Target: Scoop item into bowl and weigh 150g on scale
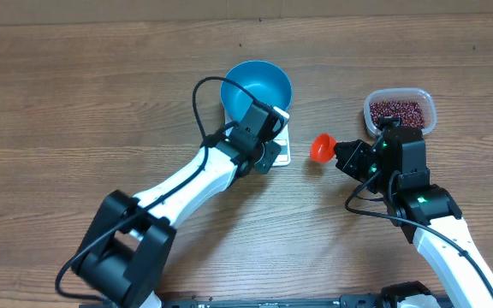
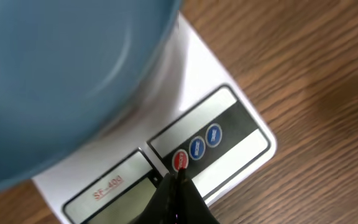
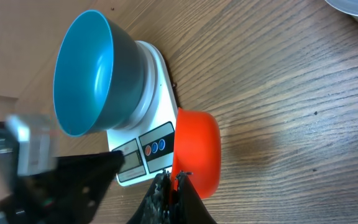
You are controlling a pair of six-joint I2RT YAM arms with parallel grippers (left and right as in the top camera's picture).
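The blue bowl (image 1: 257, 85) stands empty on the white scale (image 1: 282, 152). My left gripper (image 1: 270, 142) is shut, and in the left wrist view its tip (image 2: 179, 177) rests at the scale's red button (image 2: 180, 160), beside two blue buttons and under the bowl (image 2: 61, 81). My right gripper (image 1: 342, 156) is shut on the edge of an orange scoop (image 1: 321, 148), held just right of the scale. In the right wrist view the scoop (image 3: 197, 152) looks empty in front of the gripper (image 3: 171, 177), with the bowl (image 3: 86, 71) and scale (image 3: 160, 81) behind. The beans (image 1: 398, 110) lie in a clear tub.
The clear plastic tub (image 1: 426, 101) sits at the right, behind my right arm; its rim (image 3: 356, 9) shows at the top corner of the right wrist view. My left arm (image 3: 61, 180) reaches in from the left of the scale. Bare wooden table (image 1: 101, 85) lies all around.
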